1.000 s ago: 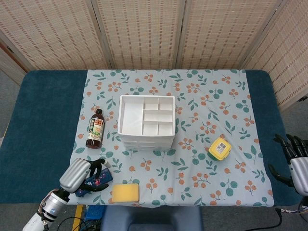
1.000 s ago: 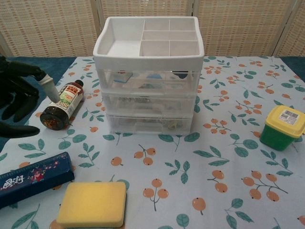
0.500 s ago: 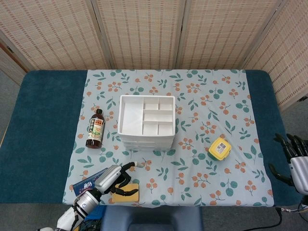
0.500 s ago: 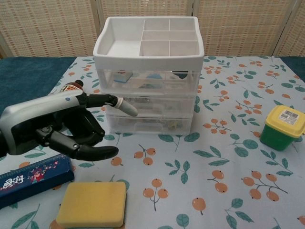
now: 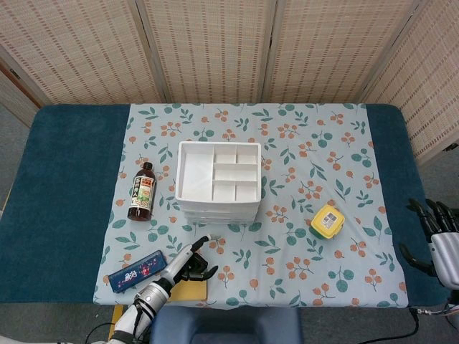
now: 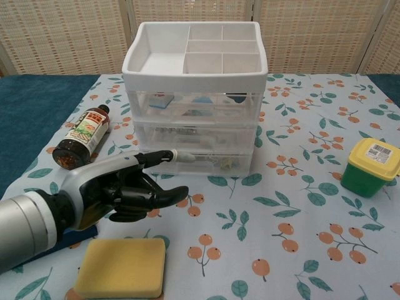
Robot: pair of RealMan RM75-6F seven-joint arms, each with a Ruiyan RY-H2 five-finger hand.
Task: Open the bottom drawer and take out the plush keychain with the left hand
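Note:
A white three-drawer organiser (image 5: pixel 217 180) (image 6: pixel 195 100) stands mid-table with all drawers closed. Its clear bottom drawer (image 6: pixel 195 162) shows small items inside; the plush keychain cannot be made out. My left hand (image 6: pixel 128 190) (image 5: pixel 191 261) reaches toward the bottom drawer from the front left, one finger extended with its tip at the drawer's left front, the others curled, holding nothing. My right hand (image 5: pixel 439 236) hangs at the table's right edge with fingers spread, far from the organiser.
A dark sauce bottle (image 6: pixel 81 137) lies left of the organiser. A yellow sponge (image 6: pixel 121 267) sits at the front edge under my left forearm. A blue pencil case (image 5: pixel 136 271) lies at the front left. A yellow-lidded green tub (image 6: pixel 370 166) stands right.
My left hand has swung from the table's left side toward the centre and forward, its extended finger now reaching the bottom drawer's front. The right hand has not moved.

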